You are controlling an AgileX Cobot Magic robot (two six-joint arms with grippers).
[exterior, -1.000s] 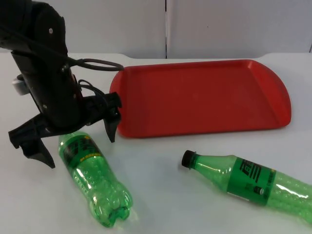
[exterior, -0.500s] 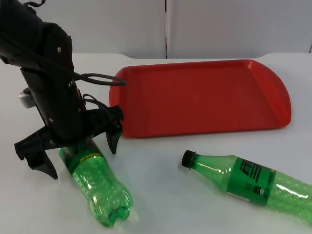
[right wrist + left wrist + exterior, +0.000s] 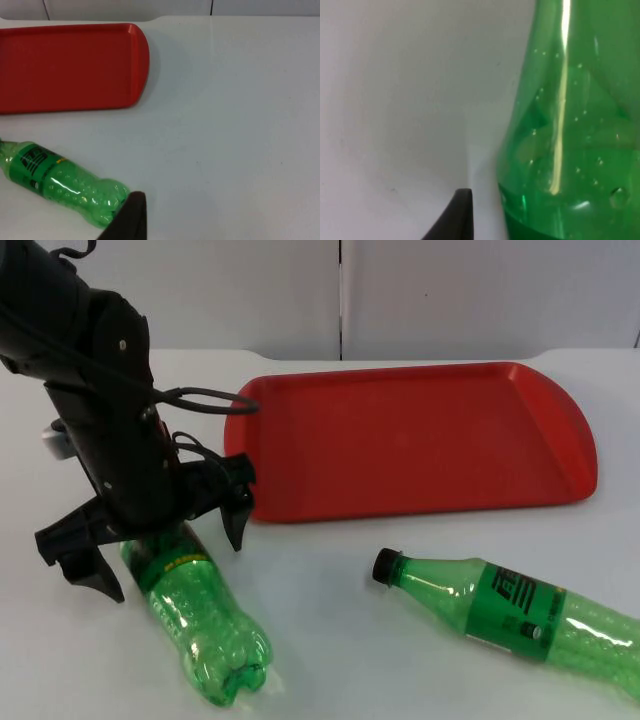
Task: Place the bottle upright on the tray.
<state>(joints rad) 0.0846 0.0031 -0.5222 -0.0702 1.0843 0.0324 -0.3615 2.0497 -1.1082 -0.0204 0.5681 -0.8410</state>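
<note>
Task barely begun: left gripper (image 3: 160, 550), fingers spread wide and holding nothing, straddles the neck end of the near bottle (image 3: 200, 625) lying flat on the table (image 3: 330, 640), second bottle (image 3: 510, 620) also down, red tray (image 3: 410, 440) bare, right arm waiting.

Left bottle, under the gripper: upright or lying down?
Lying down. The left bottle rests on its side on the table, base toward the camera, the open left gripper straddling its neck end.

tray (image 3: 420, 440) bare, 2 bottles lying on table (image 3: 330, 640) in front
</note>
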